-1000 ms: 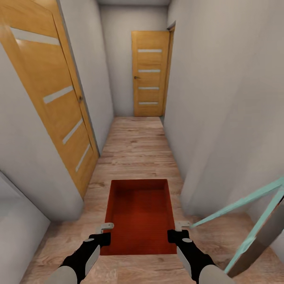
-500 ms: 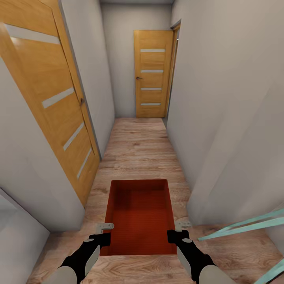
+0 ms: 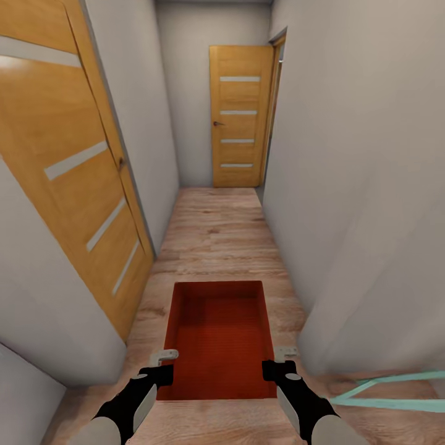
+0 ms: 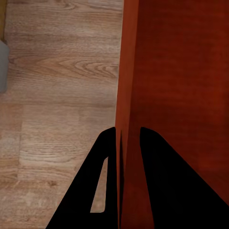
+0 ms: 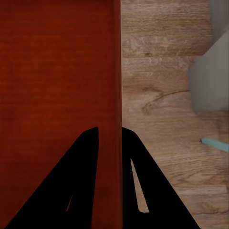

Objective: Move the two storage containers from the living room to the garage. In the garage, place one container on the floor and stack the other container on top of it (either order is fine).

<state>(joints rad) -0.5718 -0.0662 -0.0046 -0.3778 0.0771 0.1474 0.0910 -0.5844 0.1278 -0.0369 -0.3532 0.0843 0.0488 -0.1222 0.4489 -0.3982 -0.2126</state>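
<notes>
While rolling down hallway: storage container (image 3: 217,337) held level, left gripper (image 4: 128,143) and right gripper (image 5: 110,136) each clamped on opposite thin side walls; rigid, light, smooth plastic, could slip

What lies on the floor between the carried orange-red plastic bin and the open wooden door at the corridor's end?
In the head view, only bare light wood plank floor runs from the orange-red shallow plastic bin to the open wooden door; nothing stands on that stretch.
</notes>
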